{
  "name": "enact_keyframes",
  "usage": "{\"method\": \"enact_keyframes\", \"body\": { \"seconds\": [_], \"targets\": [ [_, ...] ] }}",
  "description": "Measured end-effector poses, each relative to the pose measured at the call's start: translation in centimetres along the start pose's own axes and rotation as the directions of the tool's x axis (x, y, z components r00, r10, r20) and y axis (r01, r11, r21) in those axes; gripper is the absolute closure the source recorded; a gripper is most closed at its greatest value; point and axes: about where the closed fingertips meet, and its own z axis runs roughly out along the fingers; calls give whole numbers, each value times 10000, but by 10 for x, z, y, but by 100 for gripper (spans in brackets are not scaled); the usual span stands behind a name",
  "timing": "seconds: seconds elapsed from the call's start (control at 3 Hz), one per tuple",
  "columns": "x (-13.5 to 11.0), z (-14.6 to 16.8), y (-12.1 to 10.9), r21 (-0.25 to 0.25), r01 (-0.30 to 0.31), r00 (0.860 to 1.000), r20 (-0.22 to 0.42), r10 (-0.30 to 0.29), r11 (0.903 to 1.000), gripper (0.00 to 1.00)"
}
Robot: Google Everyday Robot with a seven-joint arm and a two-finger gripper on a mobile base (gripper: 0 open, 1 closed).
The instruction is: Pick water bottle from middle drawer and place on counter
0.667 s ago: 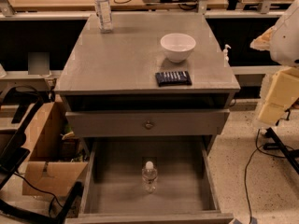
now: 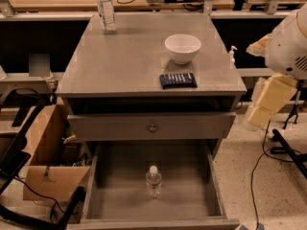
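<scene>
The water bottle (image 2: 153, 181) stands upright on the floor of the open middle drawer (image 2: 120, 186), near its centre, white cap up. The counter (image 2: 129, 61) is the grey cabinet top above it. My gripper is in view. Its white body and cream fingers show at the right edge, beside the cabinet and level with the counter, well away from the bottle.
On the counter stand a second clear bottle (image 2: 106, 8) at the back left, a white bowl (image 2: 182, 48) and a dark flat packet (image 2: 178, 80). A shut drawer front with a knob (image 2: 152, 127) sits above the open drawer. A cardboard box (image 2: 45, 162) is left; cables (image 2: 261, 176) lie on the floor at right.
</scene>
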Motion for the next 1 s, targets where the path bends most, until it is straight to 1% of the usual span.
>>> {"method": "enact_keyframes", "body": {
  "seconds": [0.33,0.67,1.0],
  "targets": [
    [-2,33,4,-128,-215,9927,1180,229,9997,0],
    [12,68,22,-93,-578,9599,2744,581,9983,0],
    [20,85,29,654,-1202,9009,4263,812,9906,0]
  ]
}}
